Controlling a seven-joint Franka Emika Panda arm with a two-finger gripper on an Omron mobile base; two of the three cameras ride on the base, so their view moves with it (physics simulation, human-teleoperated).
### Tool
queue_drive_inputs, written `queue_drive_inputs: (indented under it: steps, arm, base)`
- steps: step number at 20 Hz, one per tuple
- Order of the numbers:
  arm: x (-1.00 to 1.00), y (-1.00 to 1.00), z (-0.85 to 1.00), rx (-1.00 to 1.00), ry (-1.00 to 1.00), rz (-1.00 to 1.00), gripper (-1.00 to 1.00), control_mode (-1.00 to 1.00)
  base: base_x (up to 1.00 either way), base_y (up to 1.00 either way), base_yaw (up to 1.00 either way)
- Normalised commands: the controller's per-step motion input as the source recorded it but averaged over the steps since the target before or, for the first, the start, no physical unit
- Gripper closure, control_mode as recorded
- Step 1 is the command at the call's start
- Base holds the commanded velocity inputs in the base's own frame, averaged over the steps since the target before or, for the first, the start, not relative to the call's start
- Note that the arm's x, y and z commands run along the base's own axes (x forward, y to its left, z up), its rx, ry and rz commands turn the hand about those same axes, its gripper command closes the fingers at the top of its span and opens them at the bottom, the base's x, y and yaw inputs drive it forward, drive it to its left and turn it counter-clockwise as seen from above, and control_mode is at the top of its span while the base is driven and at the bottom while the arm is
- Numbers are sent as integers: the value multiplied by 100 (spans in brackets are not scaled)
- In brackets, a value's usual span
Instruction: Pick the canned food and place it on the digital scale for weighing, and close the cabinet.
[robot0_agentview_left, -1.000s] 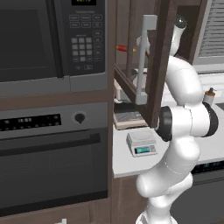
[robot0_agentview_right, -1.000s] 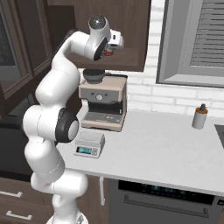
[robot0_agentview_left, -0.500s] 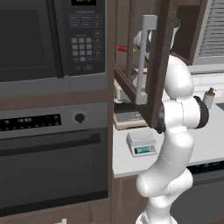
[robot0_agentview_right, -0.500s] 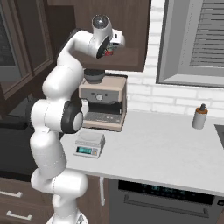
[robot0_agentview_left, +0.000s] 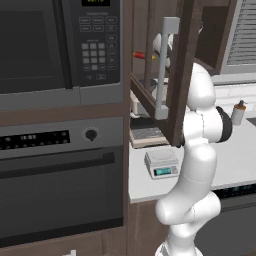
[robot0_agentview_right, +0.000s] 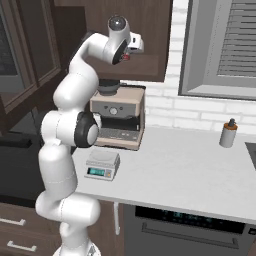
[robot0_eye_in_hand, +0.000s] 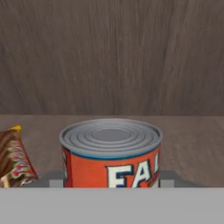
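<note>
1. The arm has reached further up and into the open cabinet (robot0_agentview_left: 185, 75) than it was a second ago. The hand now sits deep between the door and the shelf.
2. The base has not moved, so the kitchen looks the same in both base views.
3. In the hand view, the canned food (robot0_eye_in_hand: 111, 153) is very close, right in front of the camera, with a grey finger tip poking out on each side of it.
4. The fingers (robot0_eye_in_hand: 56, 178) look spread wide around the can, one on each side. I cannot tell if they touch it yet.
5. I think this means the grab is about to happen. The can is not lifted yet, and the cabinet door is not closed.
6. The can is on the wooden shelf (robot0_eye_in_hand: 188, 131) inside the cabinet. It is round and red-orange with big white letters. Its top is shiny silver with rings in it.
7. A crinkly snack wrapper (robot0_eye_in_hand: 12, 155) lies on the shelf just beside the can.
8. The shelf and back wall are brown wood with fine lines.
9. The digital scale (robot0_agentview_right: 102, 164) is on the pale smooth desk (robot0_agentview_right: 190, 175), in front of the coffee machine (robot0_agentview_right: 119, 117). It is low, flat and square with a small teal screen. Nothing is on it.
10. The cabinet door has a long, straight grey handle (robot0_agentview_left: 163, 70).
</note>
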Motion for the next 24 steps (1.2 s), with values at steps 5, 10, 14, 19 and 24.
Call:
queue_drive_inputs:
  steps: [5, 10, 14, 19, 24]
  arm:
    - [-19, 0, -18, 0, -7, 2, 100, -100]
    - [-100, 0, -23, 2, -55, 12, 100, -100]
    - [-100, -3, -2, 18, -29, 13, 100, -100]
    - [-100, 0, 21, 15, -2, 17, 100, -100]
    - [-100, -14, 23, 2, 0, 19, 100, -100]
  base:
    - [0, 0, 0]
    - [0, 0, 0]
    - [0, 0, 0]
    - [0, 0, 0]
    - [0, 0, 0]
